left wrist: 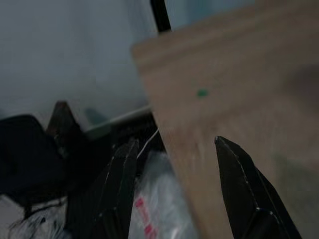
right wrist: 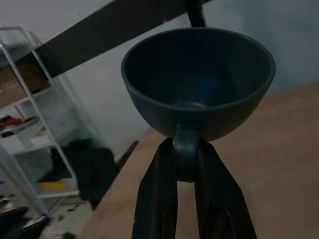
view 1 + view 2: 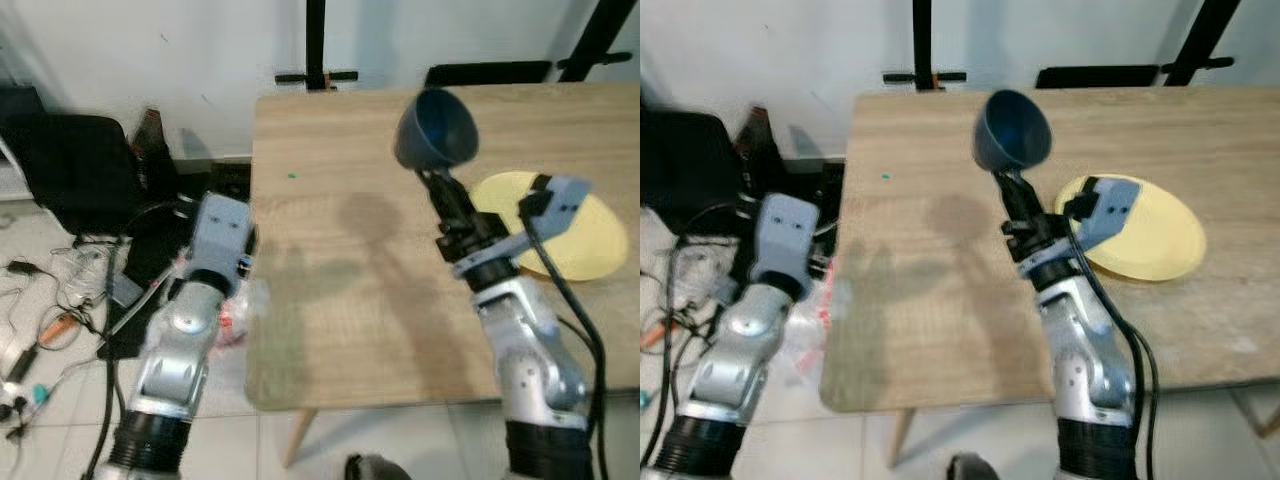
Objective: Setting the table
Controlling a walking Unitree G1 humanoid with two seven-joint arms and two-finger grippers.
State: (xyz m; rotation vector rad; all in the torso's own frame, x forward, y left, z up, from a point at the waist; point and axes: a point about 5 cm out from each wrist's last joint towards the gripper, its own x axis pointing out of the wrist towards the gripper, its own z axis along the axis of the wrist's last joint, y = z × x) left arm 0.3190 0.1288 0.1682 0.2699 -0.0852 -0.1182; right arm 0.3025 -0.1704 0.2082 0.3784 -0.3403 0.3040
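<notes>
Right claw (image 2: 187, 164) lifts blue cup (image 3: 437, 128) beside yellow plate (image 3: 580, 240).

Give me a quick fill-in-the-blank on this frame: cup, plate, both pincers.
1. The right pincer holds the blue cup by its ____.
2. The yellow plate lies on the ____.
3. The left pincer, off the table's edge, is ____ and holds nothing.
4. Inside, the cup looks ____.

Missing words: handle; table; open; empty
</notes>
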